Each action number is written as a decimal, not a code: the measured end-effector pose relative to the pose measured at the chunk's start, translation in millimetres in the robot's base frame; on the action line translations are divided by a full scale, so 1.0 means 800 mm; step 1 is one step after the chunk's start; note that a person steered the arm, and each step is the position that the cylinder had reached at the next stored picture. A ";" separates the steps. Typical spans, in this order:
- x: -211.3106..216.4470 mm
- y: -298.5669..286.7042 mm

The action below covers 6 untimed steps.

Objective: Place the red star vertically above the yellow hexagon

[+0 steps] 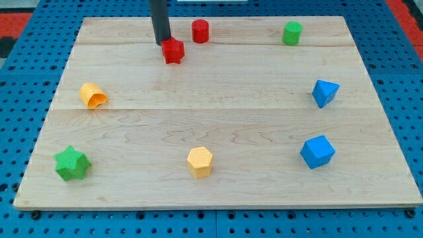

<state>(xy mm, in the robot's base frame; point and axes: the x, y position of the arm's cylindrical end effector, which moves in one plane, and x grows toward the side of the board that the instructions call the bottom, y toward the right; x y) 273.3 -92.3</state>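
Observation:
The red star (174, 51) lies near the view's top, left of centre, on the wooden board (218, 106). My tip (162, 43) stands right against the star's upper left side. The yellow hexagon (199, 161) sits near the view's bottom, a little left of centre, well below the star and slightly to its right.
A red cylinder (200, 31) stands just right of the star near the top edge. A green cylinder (291, 32) is at top right. A blue triangular block (324, 92) and a blue cube (318, 151) are at the right. A yellow-orange block (93, 96) and a green star (71, 163) are at the left.

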 end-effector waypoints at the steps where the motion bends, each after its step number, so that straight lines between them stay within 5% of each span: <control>1: -0.014 -0.007; 5: -0.018 -0.039; 6: 0.017 0.008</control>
